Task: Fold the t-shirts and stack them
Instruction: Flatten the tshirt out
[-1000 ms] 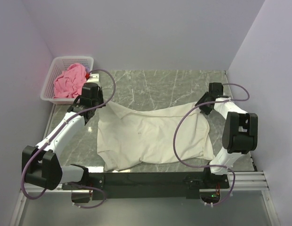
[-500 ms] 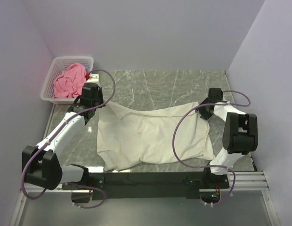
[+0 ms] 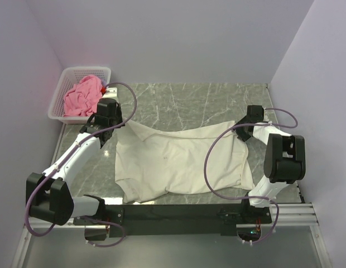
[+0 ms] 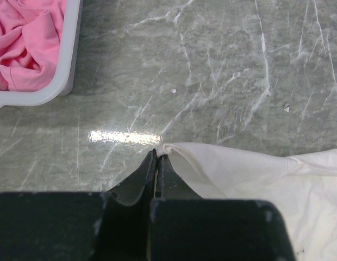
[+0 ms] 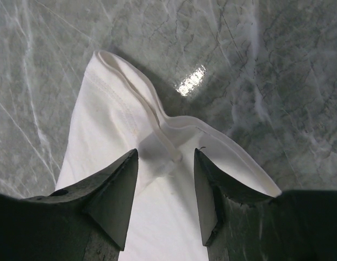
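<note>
Your left gripper (image 4: 157, 157) has its two fingers pressed tight together, well above the table (image 4: 223, 70). One corner of the white shirt (image 3: 178, 162) lies right against the tip, on one side. You cannot tell if any cloth is caught between the fingers.

Your right gripper (image 5: 166, 159) is partly open. Its fingers (image 5: 111, 190) stand on each side of a bumpy fold at the edge of the white shirt. The fold sits in the gap, and the fingers are not closed on it.

The white shirt lies spread out and wrinkly on the table, between your two arms. Each gripper is at one far corner of it. The far edge dips in a curve between them. The near edge reaches the black bar (image 3: 184, 212) at the front of the table.

The pink shirt (image 3: 82, 96) is all bunched up inside the basket (image 3: 86, 70). The basket sits at the far left corner of the table, next to the wall and near your left gripper. The pink shirt and the white shirt do not touch.
</note>
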`<state>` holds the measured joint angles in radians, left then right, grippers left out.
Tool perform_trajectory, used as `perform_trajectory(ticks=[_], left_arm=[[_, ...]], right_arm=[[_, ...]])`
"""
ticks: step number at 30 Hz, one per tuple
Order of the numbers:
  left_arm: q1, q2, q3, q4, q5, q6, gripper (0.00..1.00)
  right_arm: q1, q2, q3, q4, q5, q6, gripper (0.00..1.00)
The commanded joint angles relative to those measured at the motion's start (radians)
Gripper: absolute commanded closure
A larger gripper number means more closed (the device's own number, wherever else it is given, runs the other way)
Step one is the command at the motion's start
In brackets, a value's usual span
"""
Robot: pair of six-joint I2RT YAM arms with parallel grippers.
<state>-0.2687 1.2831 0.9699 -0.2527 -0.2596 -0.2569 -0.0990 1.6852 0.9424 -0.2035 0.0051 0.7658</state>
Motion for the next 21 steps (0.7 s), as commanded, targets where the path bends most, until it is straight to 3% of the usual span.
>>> perform_trajectory(ticks=[1, 10, 13, 17, 21], left_arm=[[0.003, -0.019, 0.007, 0.018, -0.012, -0.013, 0.99], [0.003, -0.021, 0.006, 0.016, -0.017, -0.012, 0.99], [0.003, -0.019, 0.006, 0.015, -0.017, -0.012, 0.99], [0.003, -0.022, 0.006, 0.016, -0.020, -0.010, 0.99], [0.003, -0.022, 0.003, 0.018, -0.023, -0.008, 0.99]], right_arm=[[-0.005, 0.017, 0.019, 0.047, -0.001, 0.012, 0.48], [-0.005, 0.033, 0.029, 0.056, -0.027, 0.021, 0.49], [-0.005, 0.024, 0.036, 0.046, -0.022, 0.017, 0.55], [-0.005, 0.011, 0.064, 0.024, -0.011, -0.003, 0.74], [-0.005, -0.001, 0.087, -0.007, -0.007, -0.025, 0.87]])
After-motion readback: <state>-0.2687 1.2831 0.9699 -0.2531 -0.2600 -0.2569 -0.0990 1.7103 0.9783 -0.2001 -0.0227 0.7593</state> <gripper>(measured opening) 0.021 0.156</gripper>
